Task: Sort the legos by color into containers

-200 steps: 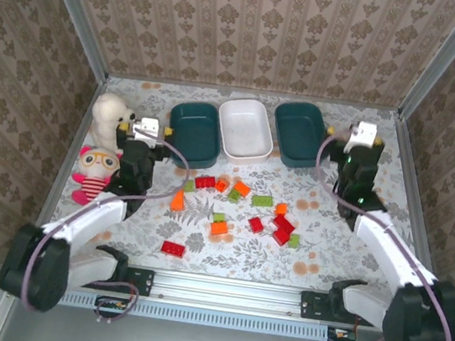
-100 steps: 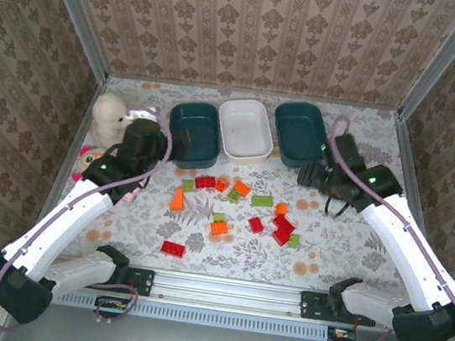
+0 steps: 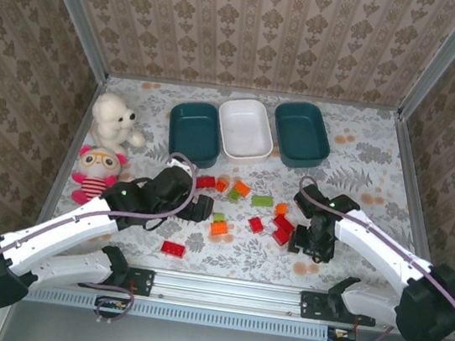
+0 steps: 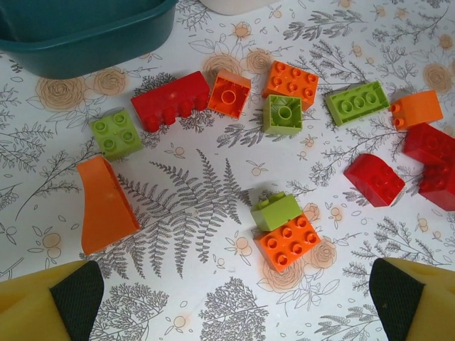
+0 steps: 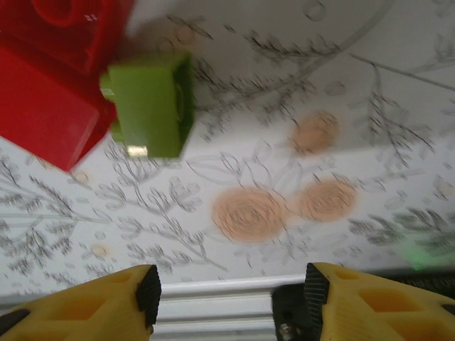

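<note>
My left hand (image 4: pixel 234 302) stood wide open above the scattered legos (image 4: pixel 288 241), gripping nothing. My right hand (image 5: pixel 231 291) was open too, empty, a light green lego (image 5: pixel 151 106) just ahead of it beside a red lego (image 5: pixel 43 92). The containers (image 3: pixel 246 131) sat farther back on the surface (image 3: pixel 365 156).

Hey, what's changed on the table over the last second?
Both grippers swung down from beside the tubs toward the near side. The left gripper now hangs open over the left of the legos, and the right gripper is open at their right edge. Nothing was gripped or released. Legos, tubs and plush toys lie as before.
</note>
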`<control>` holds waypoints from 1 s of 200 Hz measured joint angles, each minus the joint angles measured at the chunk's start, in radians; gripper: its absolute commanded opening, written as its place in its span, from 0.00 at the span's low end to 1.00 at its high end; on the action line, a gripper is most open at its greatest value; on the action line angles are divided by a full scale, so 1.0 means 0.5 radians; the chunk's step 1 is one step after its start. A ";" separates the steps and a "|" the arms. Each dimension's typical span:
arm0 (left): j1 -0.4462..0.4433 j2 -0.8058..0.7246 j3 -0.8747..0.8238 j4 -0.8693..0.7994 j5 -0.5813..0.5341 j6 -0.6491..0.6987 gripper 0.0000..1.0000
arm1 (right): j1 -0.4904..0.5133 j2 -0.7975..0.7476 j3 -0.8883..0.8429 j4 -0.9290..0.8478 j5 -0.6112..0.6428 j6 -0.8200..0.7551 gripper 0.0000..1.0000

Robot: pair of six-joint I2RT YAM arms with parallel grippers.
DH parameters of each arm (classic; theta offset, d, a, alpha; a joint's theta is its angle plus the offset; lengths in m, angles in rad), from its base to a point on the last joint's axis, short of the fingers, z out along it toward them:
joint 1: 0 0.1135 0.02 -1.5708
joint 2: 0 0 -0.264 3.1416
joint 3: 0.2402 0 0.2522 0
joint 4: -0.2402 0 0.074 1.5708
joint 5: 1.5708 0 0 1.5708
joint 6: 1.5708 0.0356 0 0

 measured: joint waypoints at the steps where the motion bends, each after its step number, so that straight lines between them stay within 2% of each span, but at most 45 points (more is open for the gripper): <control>1: 0.000 -0.002 0.000 0.000 0.000 0.000 1.00 | 0.000 0.005 0.000 0.007 -0.002 0.000 0.58; 44: 0.000 -0.053 0.001 -0.021 -0.016 -0.037 1.00 | 0.000 0.230 -0.002 0.274 -0.043 -0.014 0.59; 67: 0.000 -0.063 0.000 -0.037 -0.018 -0.045 1.00 | 0.000 0.297 -0.003 0.349 -0.063 -0.023 0.54; 98: 0.000 -0.081 0.000 -0.050 -0.034 -0.046 0.99 | 0.000 0.367 -0.002 0.370 -0.068 -0.045 0.46; 200: 0.000 -0.087 0.000 -0.048 -0.037 -0.063 0.99 | -0.071 0.388 -0.005 0.407 -0.007 -0.120 0.43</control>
